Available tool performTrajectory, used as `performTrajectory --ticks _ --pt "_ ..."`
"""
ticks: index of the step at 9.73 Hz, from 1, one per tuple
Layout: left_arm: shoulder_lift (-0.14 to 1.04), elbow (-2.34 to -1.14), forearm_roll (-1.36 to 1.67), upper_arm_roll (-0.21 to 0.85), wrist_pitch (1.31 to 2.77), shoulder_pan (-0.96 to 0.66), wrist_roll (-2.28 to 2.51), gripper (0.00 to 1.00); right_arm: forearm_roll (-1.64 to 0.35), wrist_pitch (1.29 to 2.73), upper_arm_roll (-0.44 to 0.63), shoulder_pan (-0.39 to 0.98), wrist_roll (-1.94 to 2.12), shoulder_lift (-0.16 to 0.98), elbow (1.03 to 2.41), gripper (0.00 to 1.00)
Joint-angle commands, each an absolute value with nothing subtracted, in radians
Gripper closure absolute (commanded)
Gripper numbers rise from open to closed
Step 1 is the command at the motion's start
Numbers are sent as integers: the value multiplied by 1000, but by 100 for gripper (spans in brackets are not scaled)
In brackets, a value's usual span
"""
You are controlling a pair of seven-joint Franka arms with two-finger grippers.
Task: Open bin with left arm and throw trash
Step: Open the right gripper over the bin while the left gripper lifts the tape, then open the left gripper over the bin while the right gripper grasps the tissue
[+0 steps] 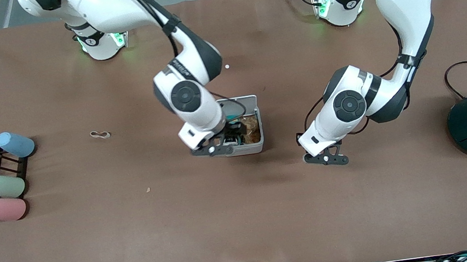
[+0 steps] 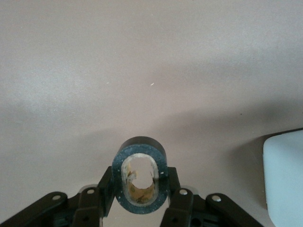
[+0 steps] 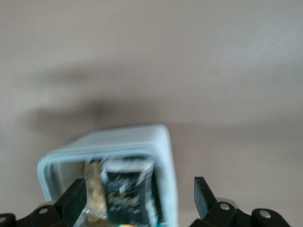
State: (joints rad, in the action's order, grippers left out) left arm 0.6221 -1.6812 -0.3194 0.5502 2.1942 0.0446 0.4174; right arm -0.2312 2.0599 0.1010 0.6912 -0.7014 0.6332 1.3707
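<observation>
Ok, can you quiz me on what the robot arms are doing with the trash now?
1. True or false: the rubber band lies inside the bin.
2. What is the left claw gripping? A) a tape ring B) a spoon C) a cup
3. Fill in the gap: the right claw hangs open over the ____.

Key: 1 false, it lies on the table, toward the right arm's end. 2 A. 3 bin.
</observation>
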Motion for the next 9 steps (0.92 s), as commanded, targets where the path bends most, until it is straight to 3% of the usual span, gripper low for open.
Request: performTrajectory --ticks 1,5,9 --pt "606 -1643 -328 558 2140 20 492 100 -221 1897 110 521 -681 487 1419 0" --pt "606 -1565 -330 571 2049 -205 858 100 -132 1981 114 304 -208 333 1774 0" --pt "607 -1585 -328 574 1953 -287 952 100 -106 2390 112 97 466 223 2214 0"
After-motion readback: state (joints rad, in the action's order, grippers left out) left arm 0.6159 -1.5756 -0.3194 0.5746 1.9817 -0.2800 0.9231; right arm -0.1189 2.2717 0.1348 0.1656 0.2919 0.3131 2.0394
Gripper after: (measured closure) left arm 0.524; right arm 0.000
